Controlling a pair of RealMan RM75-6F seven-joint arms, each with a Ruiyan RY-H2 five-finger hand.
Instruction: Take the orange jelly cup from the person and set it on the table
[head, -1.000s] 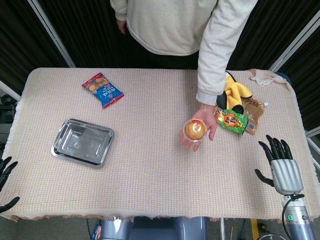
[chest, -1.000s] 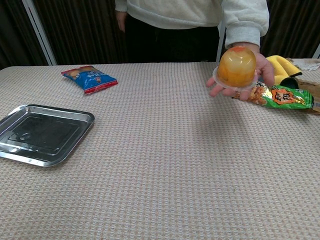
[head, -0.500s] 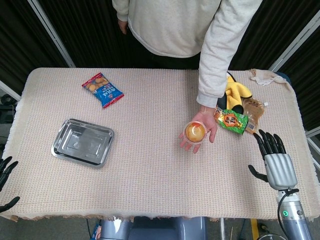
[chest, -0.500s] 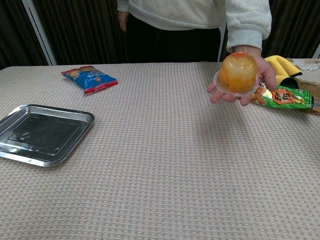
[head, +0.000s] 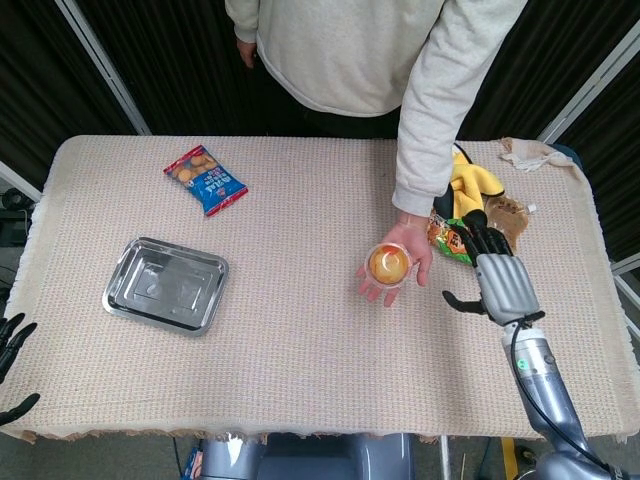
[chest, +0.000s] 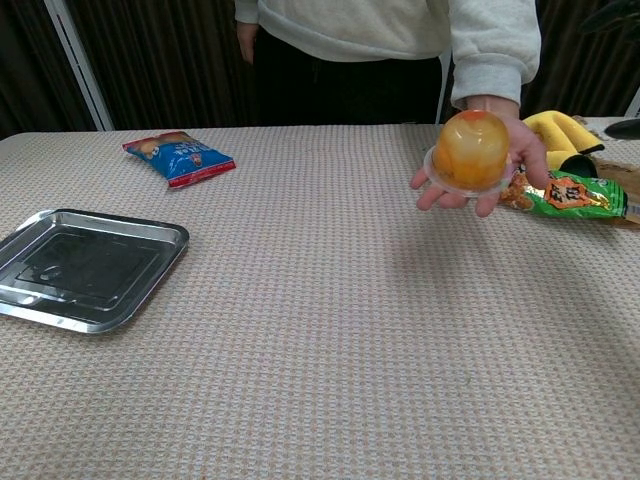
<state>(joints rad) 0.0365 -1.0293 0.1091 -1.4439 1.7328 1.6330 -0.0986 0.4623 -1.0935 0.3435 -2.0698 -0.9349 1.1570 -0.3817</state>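
While offered: jelly cup (head: 389, 264) (robot hand (head: 497, 283) beside).

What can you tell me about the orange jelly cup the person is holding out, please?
The orange jelly cup is a small dome of clear plastic filled with translucent orange jelly, its wide flat rim facing down. It rests upside down on the person's open palm, held above the woven table cloth. Only the palm and fingers touch it; the right robot hand is beside it, apart.

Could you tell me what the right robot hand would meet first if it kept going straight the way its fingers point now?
Probably the person's sleeved arm: the right robot hand is open, its fingertips pointing away from the robot over the green snack packet's edge. The jelly cup lies off to its side.
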